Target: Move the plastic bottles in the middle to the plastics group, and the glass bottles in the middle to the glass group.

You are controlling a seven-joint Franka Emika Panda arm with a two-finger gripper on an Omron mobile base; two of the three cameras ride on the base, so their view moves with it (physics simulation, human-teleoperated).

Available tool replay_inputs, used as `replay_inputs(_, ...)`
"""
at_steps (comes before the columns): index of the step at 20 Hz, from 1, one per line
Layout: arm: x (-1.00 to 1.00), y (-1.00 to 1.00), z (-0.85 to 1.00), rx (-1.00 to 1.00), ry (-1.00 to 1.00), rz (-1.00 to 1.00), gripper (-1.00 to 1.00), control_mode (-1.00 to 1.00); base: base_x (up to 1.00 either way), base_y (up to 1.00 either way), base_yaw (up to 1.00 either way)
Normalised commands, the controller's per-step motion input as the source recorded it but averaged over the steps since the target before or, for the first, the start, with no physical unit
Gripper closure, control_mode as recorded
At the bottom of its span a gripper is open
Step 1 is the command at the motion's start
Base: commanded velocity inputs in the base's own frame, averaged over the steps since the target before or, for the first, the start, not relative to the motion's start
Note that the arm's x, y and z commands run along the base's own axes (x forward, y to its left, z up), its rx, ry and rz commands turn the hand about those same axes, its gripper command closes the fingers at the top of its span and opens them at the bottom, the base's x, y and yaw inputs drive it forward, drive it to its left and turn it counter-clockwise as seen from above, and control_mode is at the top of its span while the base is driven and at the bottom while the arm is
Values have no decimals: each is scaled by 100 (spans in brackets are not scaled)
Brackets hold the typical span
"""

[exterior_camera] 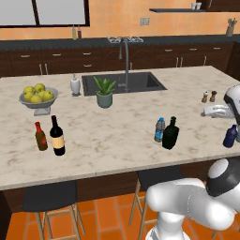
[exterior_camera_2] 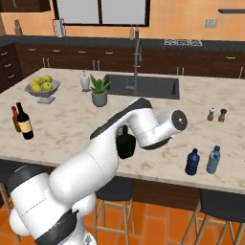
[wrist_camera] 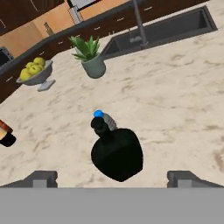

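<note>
A dark green-black glass bottle (exterior_camera: 170, 133) (exterior_camera_2: 126, 144) (wrist_camera: 117, 153) stands mid-counter, near the front edge. A clear plastic water bottle (exterior_camera: 160, 130) with a blue cap (wrist_camera: 99, 114) stands right beside it. My gripper (wrist_camera: 113, 180) is open and holds nothing; it hovers to the right of the dark bottle, whose body shows between the two wide-set fingertips (wrist_camera: 41, 178). Further right stand a dark blue bottle (exterior_camera: 230, 136) (exterior_camera_2: 192, 161) and another clear bottle (exterior_camera_2: 214, 160). The glass group, a tan-labelled wine bottle (exterior_camera: 57, 136) (exterior_camera_2: 24, 122) and a red-capped sauce bottle (exterior_camera: 41, 136), is at the left.
A fruit bowl (exterior_camera: 38, 97), a potted plant (exterior_camera: 104, 93) and a soap dispenser (exterior_camera: 75, 85) stand at the back left, beside the sink (exterior_camera: 123, 83). Salt and pepper shakers (exterior_camera: 208, 96) are at the right. Stools (exterior_camera: 49, 197) stand under the counter's front edge.
</note>
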Motion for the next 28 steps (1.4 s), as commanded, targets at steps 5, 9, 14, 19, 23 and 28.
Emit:
replay_inputs(5,-1,42,0,1,-15,9,-100,-100,0,0,0)
replay_inputs(9,-13,46,-37,-10,-32,5,-100,-100,0,0,0)
replay_inputs(14,1,28,-65,-7,-20,18,-100,-100,0,0,0)
replay_inputs(19,8,25,-4,-8,-2,8,-100,-100,0,0,0)
replay_inputs(23,1,-3,23,-1,-4,1,-100,-100,0,0,0)
replay_inputs(28,25,-9,-5,0,0,3,-100,-100,0,0,0)
